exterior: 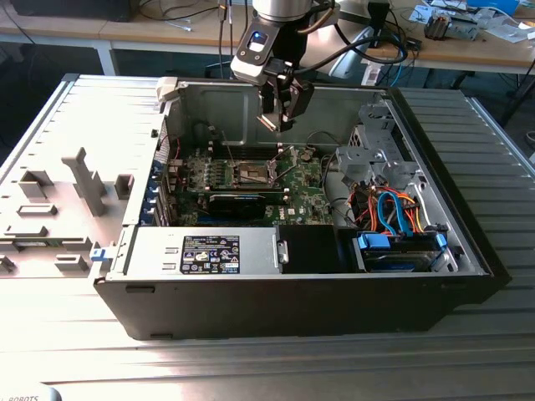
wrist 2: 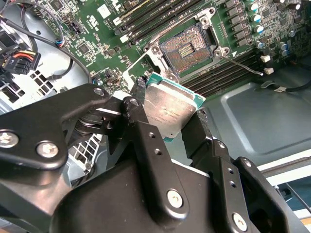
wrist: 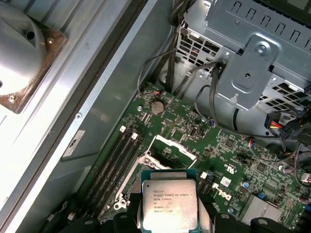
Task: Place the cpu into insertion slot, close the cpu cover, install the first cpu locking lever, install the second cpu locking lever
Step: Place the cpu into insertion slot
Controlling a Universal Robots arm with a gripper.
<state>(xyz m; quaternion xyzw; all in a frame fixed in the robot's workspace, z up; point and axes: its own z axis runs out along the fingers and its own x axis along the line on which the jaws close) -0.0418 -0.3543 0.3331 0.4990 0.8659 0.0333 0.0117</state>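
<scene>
Black metal fingers (wrist 2: 146, 141), two of them, belong to the one claw (wrist 2: 171, 112), and they are pinching a single chip (wrist 2: 167, 104) by opposite edges. In the first wrist view the chip (wrist: 169, 201) is a flat square with a dull silver-grey top, faint print across it and a thin green border showing round the rim. It is held in the air over the green board, just short of the socket and not seated in it.

Further out sits the one socket (wrist 2: 187, 48), a square of brownish-gold contacts inside a metal rim, lying bare. Its cover (wrist: 174, 144), a thin silver frame, stands tipped up at one edge. Two thin wire levers run beside the socket, one (wrist 2: 170, 26) along one side and one (wrist 2: 245, 65) off the opposite corner. Long black memory slots (wrist 2: 223, 73) flank it on both sides.

In the exterior view the claw (exterior: 280, 117) hangs above the socket (exterior: 251, 173) inside one open computer case (exterior: 301, 292), which lies on a ribbed metal table (exterior: 267, 359).
</scene>
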